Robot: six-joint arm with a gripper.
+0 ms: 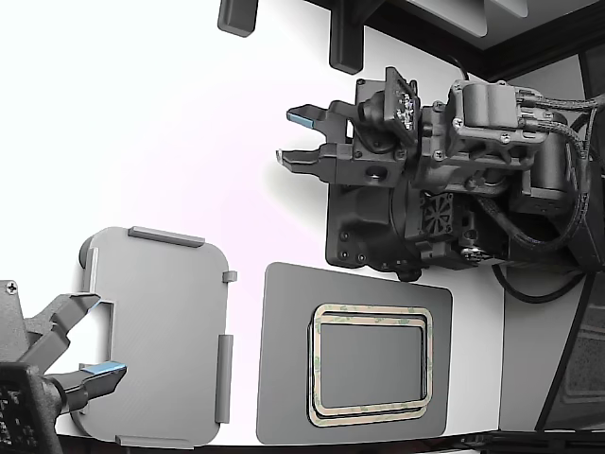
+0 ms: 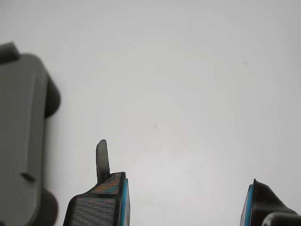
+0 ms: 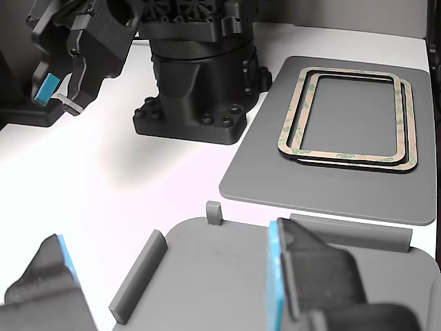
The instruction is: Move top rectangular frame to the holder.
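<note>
Two near-identical tan-green frames lie stacked and slightly offset on a dark grey mat [image 1: 284, 378]. The top rectangular frame [image 1: 371, 310] also shows in the other view [image 3: 293, 114]. The light grey holder [image 1: 161, 331] with raised edge tabs lies at the exterior view's left, beside the mat, and also shows in the other view [image 3: 227, 276]. Only its edge shows in the wrist view [image 2: 19, 136]. My gripper [image 1: 298, 137] hangs open and empty over bare white table, apart from frames and holder. It also shows in the wrist view [image 2: 188, 202] and in the other view [image 3: 58, 93].
My arm's black base [image 1: 378, 227] stands just behind the mat, with cables at the exterior view's right. A second arm's gripper [image 1: 85, 340] is open over the holder's left edge; its blue-padded fingers [image 3: 310, 276] fill the front of the other view.
</note>
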